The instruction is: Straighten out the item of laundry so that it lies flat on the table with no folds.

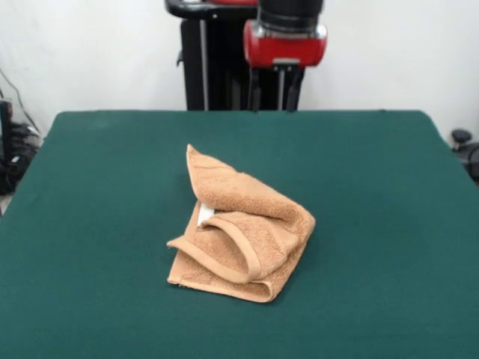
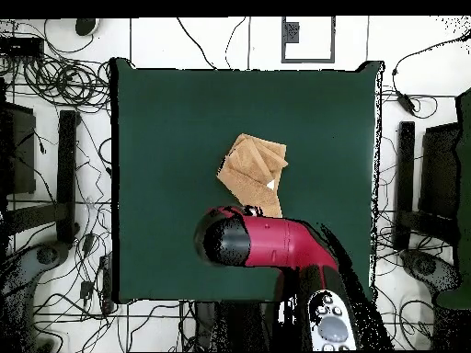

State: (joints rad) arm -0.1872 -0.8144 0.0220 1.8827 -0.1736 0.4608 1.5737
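The tan-orange towel lies crumpled near the middle of the green table. It is folded over itself in several layers, and one corner points toward the robot. Its white tag peeks out from under a fold. In the overhead view the towel lies just beyond the arm's red and black end, with the tag at its edge. My gripper hangs high above the table's far edge, behind the towel, open and empty. In the overhead view the arm hides it.
The black pedestal stands behind the table's far edge. Cables and dark equipment lie on the floor around the table. A dark object sits off the table's right side.
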